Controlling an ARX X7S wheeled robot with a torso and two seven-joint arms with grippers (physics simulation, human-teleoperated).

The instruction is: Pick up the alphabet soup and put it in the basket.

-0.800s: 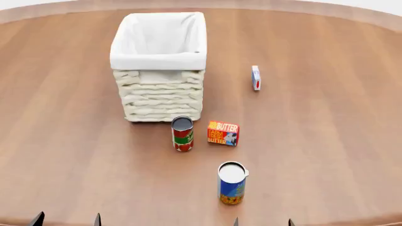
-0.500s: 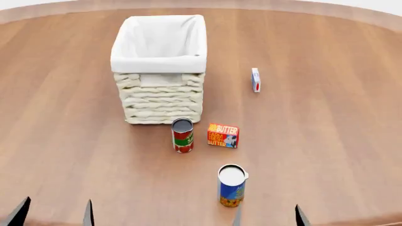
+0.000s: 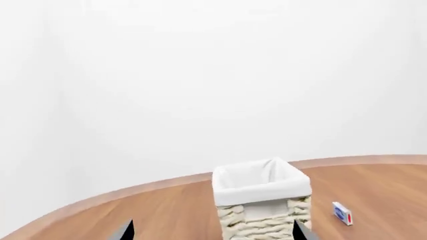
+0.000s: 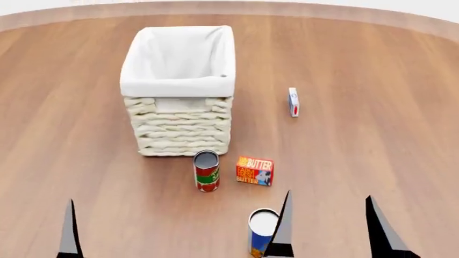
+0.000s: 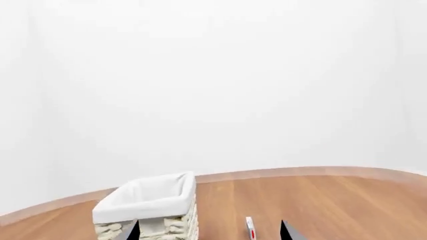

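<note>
The alphabet soup point(image 4: 260, 231) is a blue and yellow can with a white lid, standing upright at the near edge of the head view. One finger of my right gripper point(image 4: 330, 231) partly covers it. The right gripper is open and empty, raised above the table just right of the can. The cream-white wicker basket point(image 4: 180, 126) with white lining stands further back to the left, and shows in the left wrist view point(image 3: 263, 222) and the right wrist view point(image 5: 157, 220). My left gripper point(image 3: 213, 232) is open and empty; one fingertip point(image 4: 70, 231) shows at the near left.
A red and green can point(image 4: 206, 171) stands upright just in front of the basket, with a butter box point(image 4: 255, 170) beside it. A small white, blue and red box point(image 4: 293, 102) lies to the right of the basket. The round wooden table point(image 4: 373, 134) ends at a white wall.
Both grippers have risen further into the head view; the right one's fingers now stand beside the blue can. The view has shifted, so the objects sit lower in the frame.
</note>
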